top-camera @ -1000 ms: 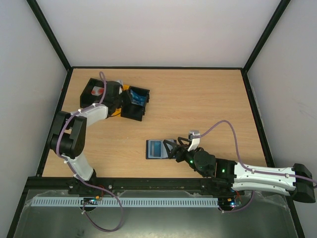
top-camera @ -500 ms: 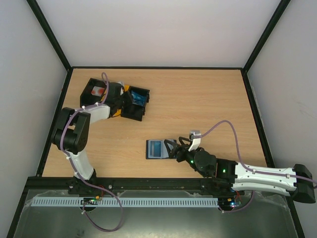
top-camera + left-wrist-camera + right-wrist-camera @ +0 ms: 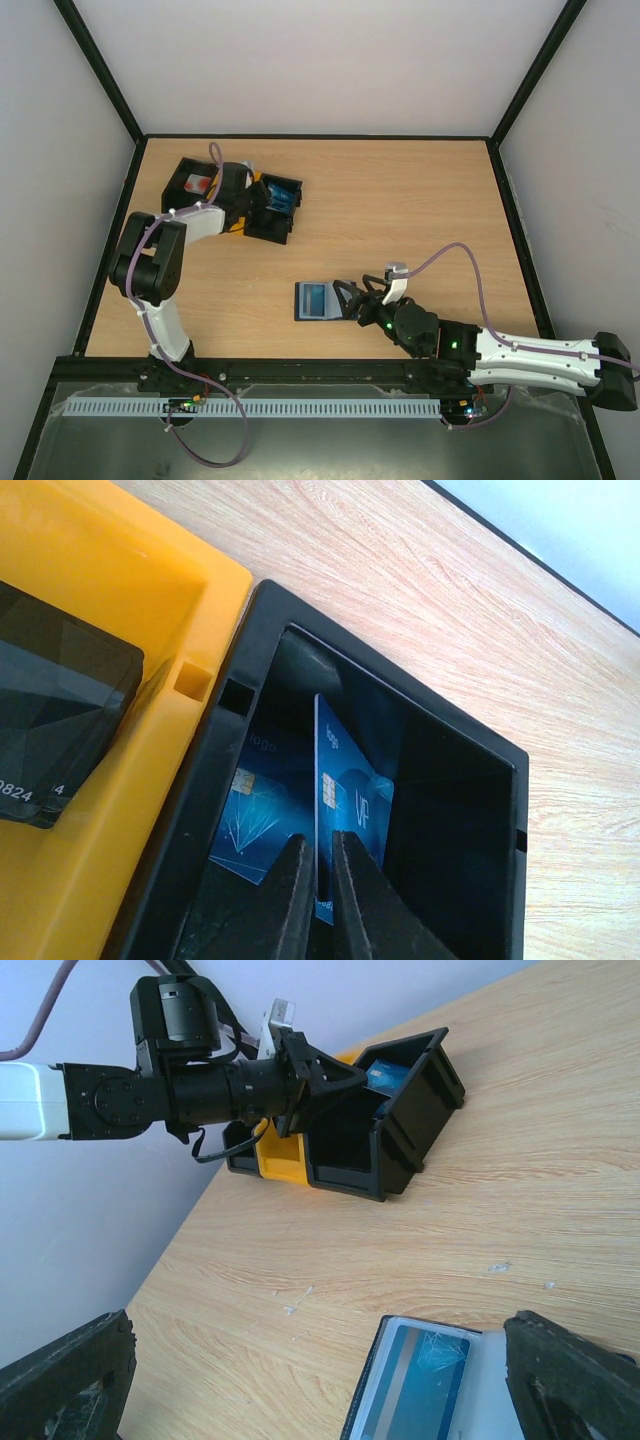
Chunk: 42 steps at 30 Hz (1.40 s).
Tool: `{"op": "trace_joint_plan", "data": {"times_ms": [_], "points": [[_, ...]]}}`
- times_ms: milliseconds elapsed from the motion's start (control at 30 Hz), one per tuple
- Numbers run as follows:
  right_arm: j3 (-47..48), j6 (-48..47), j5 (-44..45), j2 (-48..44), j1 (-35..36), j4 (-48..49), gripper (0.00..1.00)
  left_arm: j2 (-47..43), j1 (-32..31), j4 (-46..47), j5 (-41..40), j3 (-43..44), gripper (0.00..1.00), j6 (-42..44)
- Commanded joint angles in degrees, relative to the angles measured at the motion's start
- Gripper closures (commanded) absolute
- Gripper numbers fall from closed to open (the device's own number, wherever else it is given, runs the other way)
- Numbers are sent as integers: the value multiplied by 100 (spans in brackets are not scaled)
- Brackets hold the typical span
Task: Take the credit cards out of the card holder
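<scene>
two glossy blue cards [image 3: 352,798] lean in a black bin [image 3: 470,745], left gripper [image 3: 320,842] slightly open around one, right gripper [image 3: 346,300] agape.

Through the left wrist camera I see only two fingers [image 3: 285,900] of the left gripper [image 3: 320,838]. They are cut off at the bottom edge and hide the lower end of the upright blue card [image 3: 350,790] standing loose between them. The upright card covers part of the second blue card [image 3: 262,810]. A black object [image 3: 55,710] in the yellow bin [image 3: 120,570] runs off the left edge, its printed digits only partly readable. Under the right wrist, the card holder [image 3: 420,1385] is cropped at the bottom, and the right gripper [image 3: 320,1320] shows only its fingers [image 3: 570,1380] in the corners. From above, the red-and-white item [image 3: 200,184] is too small to identify.
</scene>
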Motion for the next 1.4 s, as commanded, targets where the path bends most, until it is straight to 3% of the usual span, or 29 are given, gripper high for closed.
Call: {"op": "trace_joint_plan", "data": {"times_ms": [0,700,867,1100,1267,1367], "points": [[-70,44,212,-128,31,-102,2,102,-27,-103,-40,137,91,121],[76,354,475,-110,31,-345,2,-212,-40,-453,62,417,71,251],[121,482,522,-109,31,-441,2,-496,-36,-590,303,426,62,244],[363,886,705,-42,31,-1126,2,-1337,-36,-1007,548,121,33,288],[577,865,555,138,24,-1347,2,-2117,-74,-1284,771,-466,3,343],[582,899,436,167,23,-1241,2,-2729,-159,-1482,837,-788,0,427]]}}
